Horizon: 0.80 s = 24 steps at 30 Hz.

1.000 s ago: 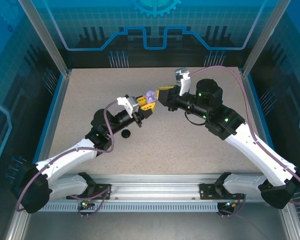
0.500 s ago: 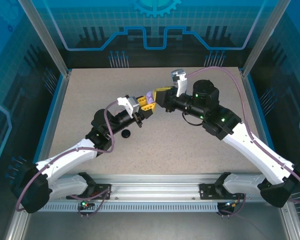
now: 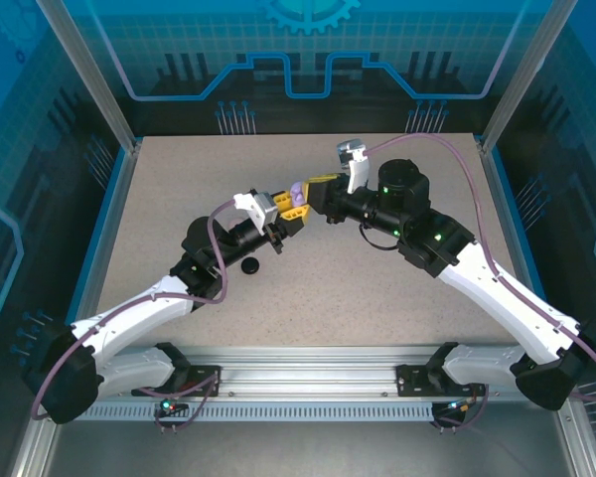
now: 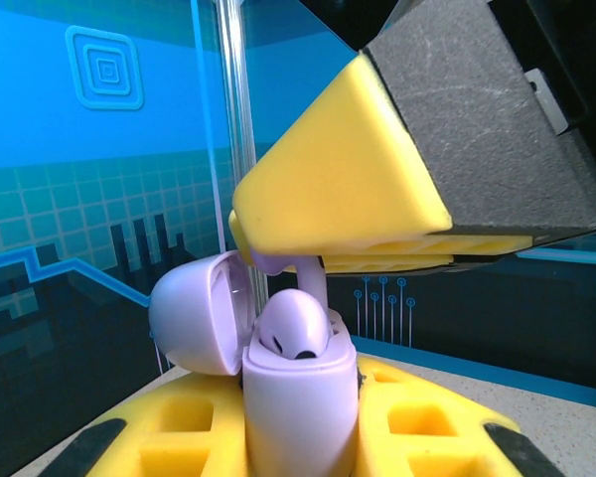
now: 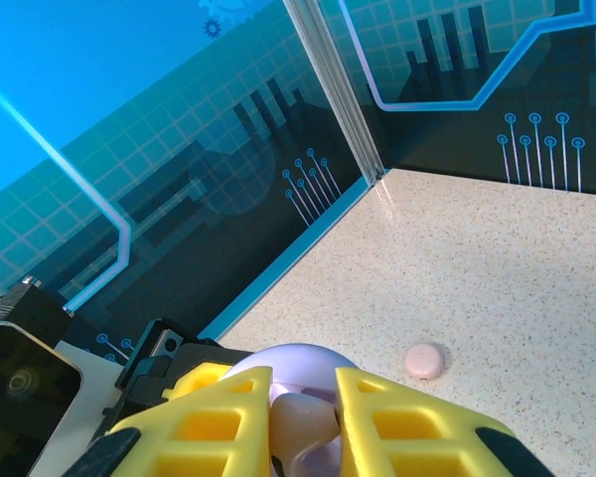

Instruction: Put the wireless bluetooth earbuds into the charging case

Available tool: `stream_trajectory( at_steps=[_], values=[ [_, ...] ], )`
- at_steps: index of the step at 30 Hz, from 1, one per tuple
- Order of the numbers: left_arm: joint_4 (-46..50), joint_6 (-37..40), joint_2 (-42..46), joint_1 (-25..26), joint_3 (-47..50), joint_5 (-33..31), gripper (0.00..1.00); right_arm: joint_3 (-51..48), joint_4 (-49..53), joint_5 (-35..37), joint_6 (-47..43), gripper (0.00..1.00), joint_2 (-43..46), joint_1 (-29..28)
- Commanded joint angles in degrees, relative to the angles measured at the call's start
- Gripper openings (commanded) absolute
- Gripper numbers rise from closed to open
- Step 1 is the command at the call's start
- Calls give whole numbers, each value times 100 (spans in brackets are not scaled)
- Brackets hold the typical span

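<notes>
Above the middle of the speckled table [image 3: 377,298], my left gripper [image 3: 292,211] clamps the lavender case [image 4: 298,397] upright, its lid [image 4: 194,313] swung open to one side. My right gripper [image 3: 319,191] meets it from above, fingers pinching a lavender earbud [image 4: 314,283]. That earbud stands nearly upright, stem pointing down into the case's mouth, smooth and glossy, just beside a second earbud [image 4: 293,333] seated there with a dark grille showing.

table [image 3: 328,298]: beige speckled | walls [image 3: 308,60]: blue circuit-print panels | alu frame posts [image 3: 86,70]
</notes>
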<state>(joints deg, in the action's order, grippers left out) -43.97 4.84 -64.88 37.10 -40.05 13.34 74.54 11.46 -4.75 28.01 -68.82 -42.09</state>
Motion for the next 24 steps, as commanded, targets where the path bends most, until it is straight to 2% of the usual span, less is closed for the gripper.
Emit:
stream_trajectory(
  at_steps=[1, 11, 15, 20, 24],
  values=[
    [-244, 52, 128, 65, -189, 54, 0, -98, -76, 30, -99, 21, 14, -65],
    [-251, 54, 121, 75, -213, 39, 0, -221, -65, -34, -27, 24, 79, -79],
    [-244, 69, 122, 76, -206, 29, 0, -149, -44, 45, -6, 33, 79, -65],
    [-233, 69, 107, 78, -205, 32, 0, 20, 14, 131, -15, 55, 138, -27],
    [-219, 87, 83, 73, -179, 6, 0, 34, 20, 139, 60, 63, 366, 107]
  ],
)
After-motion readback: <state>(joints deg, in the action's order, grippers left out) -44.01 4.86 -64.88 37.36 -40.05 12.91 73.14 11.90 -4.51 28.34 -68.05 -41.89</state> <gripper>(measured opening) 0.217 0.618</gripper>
